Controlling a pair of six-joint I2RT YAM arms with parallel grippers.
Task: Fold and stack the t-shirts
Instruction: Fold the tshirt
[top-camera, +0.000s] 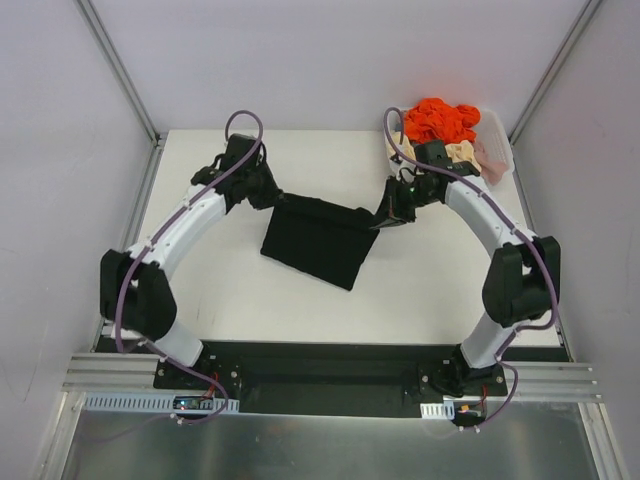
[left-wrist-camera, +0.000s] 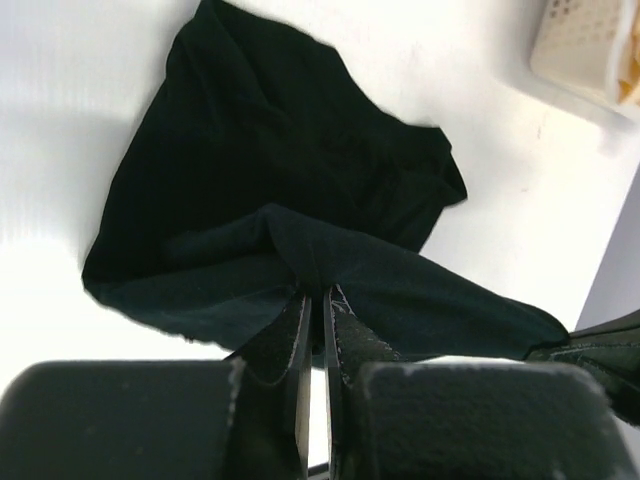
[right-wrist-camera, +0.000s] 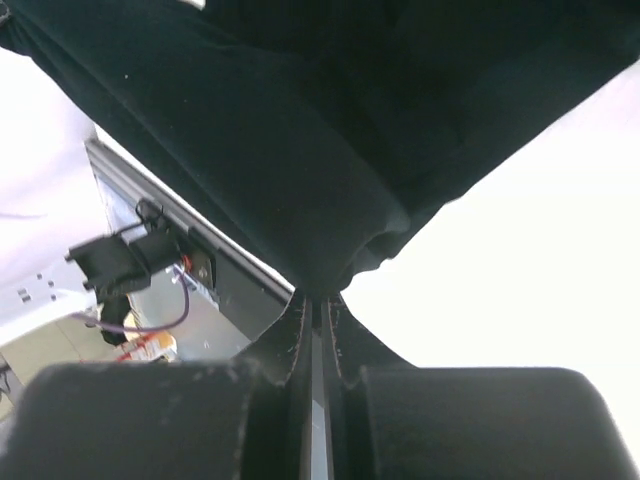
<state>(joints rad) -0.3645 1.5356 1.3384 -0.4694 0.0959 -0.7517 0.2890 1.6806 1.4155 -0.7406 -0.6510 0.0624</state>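
A black t-shirt (top-camera: 318, 240) hangs between my two grippers above the middle of the table, its lower part resting on the table. My left gripper (top-camera: 272, 196) is shut on the shirt's left top corner; the left wrist view shows its jaws (left-wrist-camera: 318, 292) pinching a fold of the black cloth (left-wrist-camera: 290, 180). My right gripper (top-camera: 388, 214) is shut on the right top corner; the right wrist view shows the cloth (right-wrist-camera: 300, 150) pinched at the fingertips (right-wrist-camera: 318, 298).
A white basket (top-camera: 495, 150) at the back right corner holds orange (top-camera: 438, 118) and pale crumpled shirts (top-camera: 462, 153). It also shows in the left wrist view (left-wrist-camera: 590, 45). Grey walls enclose the table on three sides.
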